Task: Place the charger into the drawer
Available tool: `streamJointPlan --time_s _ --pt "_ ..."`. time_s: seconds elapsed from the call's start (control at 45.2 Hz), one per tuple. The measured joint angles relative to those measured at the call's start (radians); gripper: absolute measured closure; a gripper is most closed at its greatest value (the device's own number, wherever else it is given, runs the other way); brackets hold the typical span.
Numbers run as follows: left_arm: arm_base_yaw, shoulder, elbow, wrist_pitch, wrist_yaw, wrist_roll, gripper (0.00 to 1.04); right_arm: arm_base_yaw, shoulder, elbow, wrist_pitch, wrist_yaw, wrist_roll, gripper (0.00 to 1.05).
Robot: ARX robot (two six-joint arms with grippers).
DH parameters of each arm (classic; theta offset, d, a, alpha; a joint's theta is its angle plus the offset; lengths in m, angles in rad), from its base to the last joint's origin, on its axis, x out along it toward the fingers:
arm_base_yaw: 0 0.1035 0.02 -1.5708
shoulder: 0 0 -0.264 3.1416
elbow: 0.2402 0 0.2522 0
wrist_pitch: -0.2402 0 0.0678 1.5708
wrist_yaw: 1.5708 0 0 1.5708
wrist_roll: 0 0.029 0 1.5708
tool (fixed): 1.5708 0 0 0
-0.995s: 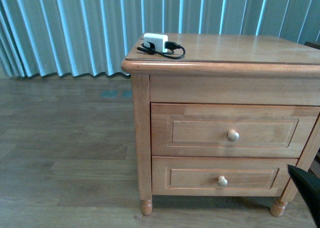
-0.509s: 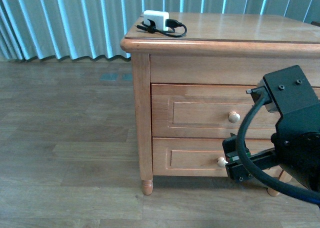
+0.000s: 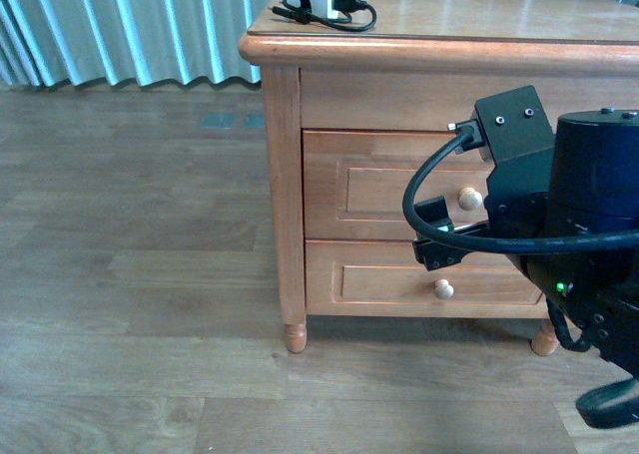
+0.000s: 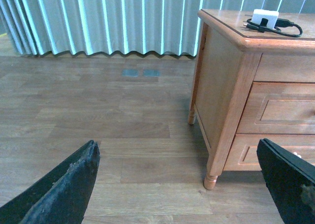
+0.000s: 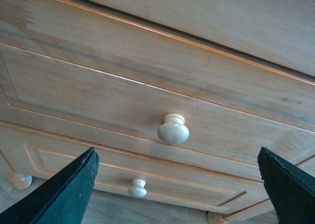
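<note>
Curtained room: right gripper (image 5: 175,154), jaws wide, faces the shut drawer's (image 3: 369,190) knob (image 5: 173,129) mid-frame; opening step, next should grip and pull.

Black right arm (image 3: 574,225) extended forward, level, cable (image 3: 411,200) looped off its wrist. The right claw (image 3: 436,236) points straight ahead, fingers (image 5: 59,194) spread wide, gripping nothing. The left claw (image 4: 179,184) is about level, pointing straight ahead, fingers spread wide too.
</note>
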State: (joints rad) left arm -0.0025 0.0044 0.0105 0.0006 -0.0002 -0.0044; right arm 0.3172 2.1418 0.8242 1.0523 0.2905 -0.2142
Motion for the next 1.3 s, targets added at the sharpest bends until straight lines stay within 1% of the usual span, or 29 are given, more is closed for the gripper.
streamJointPlan --time_s 0.265,0.398,0.951,1.305 --pt "0.000 0.000 0.000 0.000 0.000 0.000 0.06 -0.017 0.118 0.146 -0.016 0.010 -0.001 0.08" --pt "0.000 0.000 0.000 0.000 0.000 0.000 0.06 -0.023 0.142 0.178 -0.016 0.013 -0.003 0.08" --pt "0.000 0.000 0.000 0.000 0.000 0.000 0.06 -0.032 0.210 0.240 -0.019 0.022 -0.007 0.08" --pt "0.000 0.000 0.000 0.000 0.000 0.000 0.06 -0.034 0.220 0.245 -0.024 0.028 -0.007 0.08"
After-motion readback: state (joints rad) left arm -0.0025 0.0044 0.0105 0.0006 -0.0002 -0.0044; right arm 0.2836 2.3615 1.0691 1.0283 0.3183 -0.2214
